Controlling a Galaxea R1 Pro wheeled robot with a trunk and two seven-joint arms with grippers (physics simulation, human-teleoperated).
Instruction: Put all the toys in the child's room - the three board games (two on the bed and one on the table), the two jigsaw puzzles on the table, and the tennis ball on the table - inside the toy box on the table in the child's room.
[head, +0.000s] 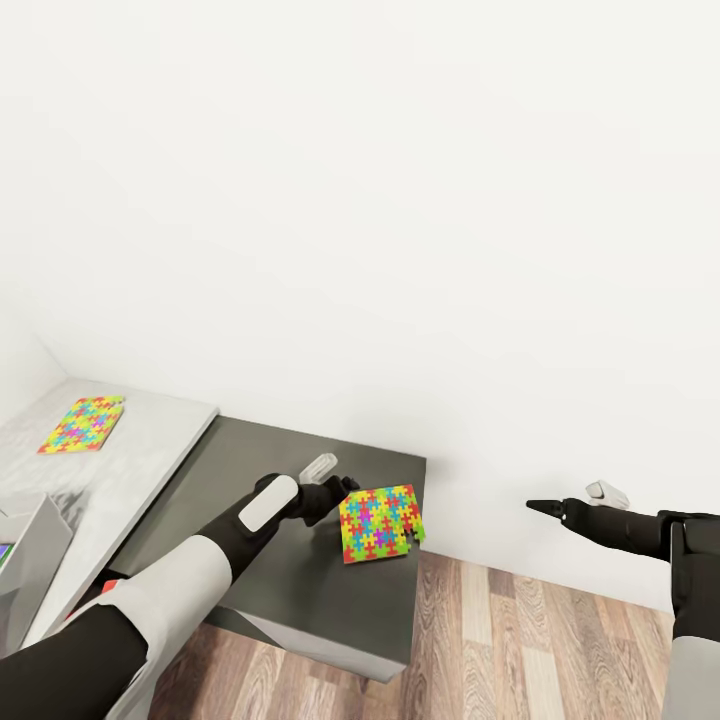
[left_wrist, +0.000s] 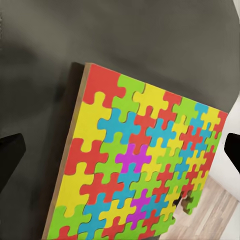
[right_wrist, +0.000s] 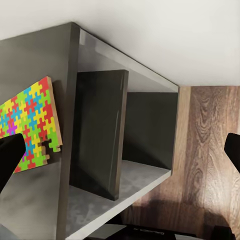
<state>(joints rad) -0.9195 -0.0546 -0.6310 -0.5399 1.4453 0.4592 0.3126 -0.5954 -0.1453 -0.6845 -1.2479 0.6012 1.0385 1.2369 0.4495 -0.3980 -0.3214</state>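
Puzzle near left gripper: slab (head: 381, 522) flat on the dark wing of the table (head: 300, 590), near its outer edge, one corner piece missing.
Second puzzle: slab (head: 82, 423) flat on the light grey top, well apart from the first.
Left gripper (head: 345, 490): spread wide, just beside the near puzzle's edge, holding nothing.
Right gripper (head: 532, 505): hangs over the wood floor (head: 560, 650), well apart from the table; fingers parted, empty.
Toy box: pale grey rim (head: 35, 555) at the left edge.
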